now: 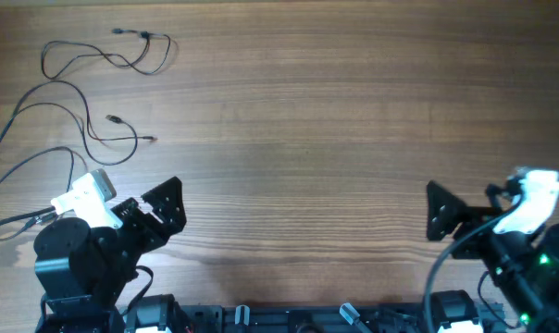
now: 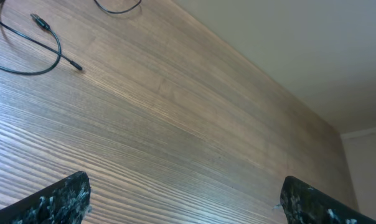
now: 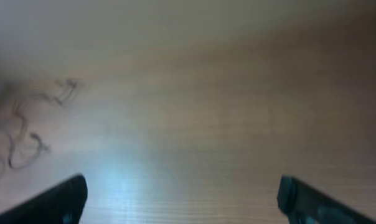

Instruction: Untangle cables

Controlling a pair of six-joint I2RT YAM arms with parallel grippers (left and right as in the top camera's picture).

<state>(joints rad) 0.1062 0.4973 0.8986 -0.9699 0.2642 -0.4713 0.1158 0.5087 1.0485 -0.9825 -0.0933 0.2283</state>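
Thin black cables [image 1: 76, 92] lie in loose loops at the table's far left, with small plug ends near the top and middle of the spread. The left wrist view shows one loop with a plug [image 2: 38, 37] at its upper left. The right wrist view shows the cables [image 3: 32, 124] blurred and far off at its left. My left gripper [image 1: 164, 208] is open and empty at the front left, to the right of and nearer than the cables. My right gripper [image 1: 439, 211] is open and empty at the front right, far from them.
The wooden table [image 1: 307, 120] fills the view. Thicker black arm wiring [image 1: 11, 222] runs by the left arm's base. The arm bases stand along the front edge.
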